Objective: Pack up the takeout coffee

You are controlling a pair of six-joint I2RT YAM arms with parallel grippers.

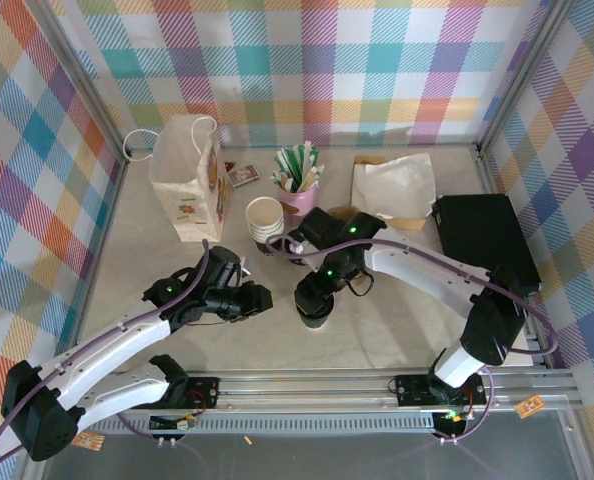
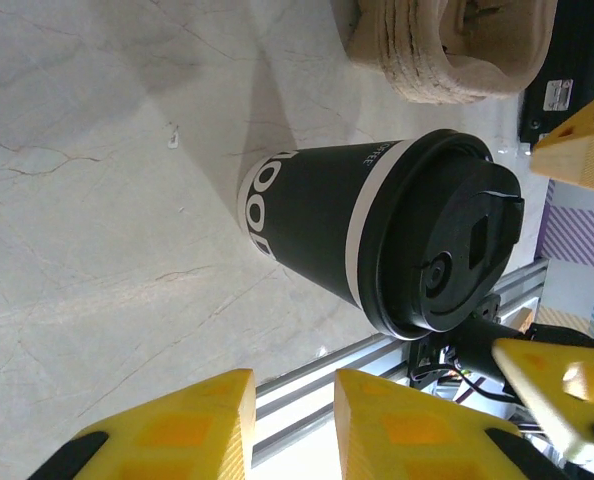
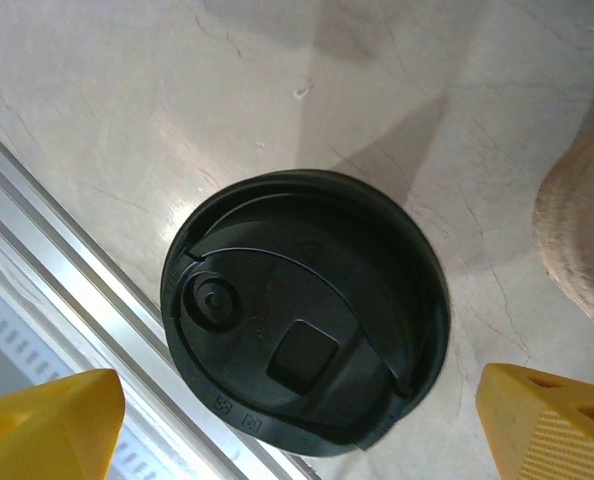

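The takeout coffee (image 1: 315, 312) stands upright near the table's front edge, between the two arms. In the left wrist view its side (image 2: 307, 215) is dark with white bands and white lettering, under a round black lid (image 2: 447, 245). My right gripper (image 1: 319, 290) hangs directly above the lid (image 3: 302, 350), open wide, its yellow fingertips (image 3: 47, 425) apart on either side and not touching it. My left gripper (image 1: 257, 298) sits just left of the cup, pointing at it. Its yellow fingers (image 2: 177, 430) stand a little apart with nothing between them.
A paper bag (image 1: 187, 180) stands at the back left. Behind the coffee are a stack of lidless cups (image 1: 265, 218) and a pink cup of straws (image 1: 299, 180). Napkins (image 1: 392, 185) and a black box (image 1: 482, 235) lie right. A metal rail (image 1: 377, 380) edges the front.
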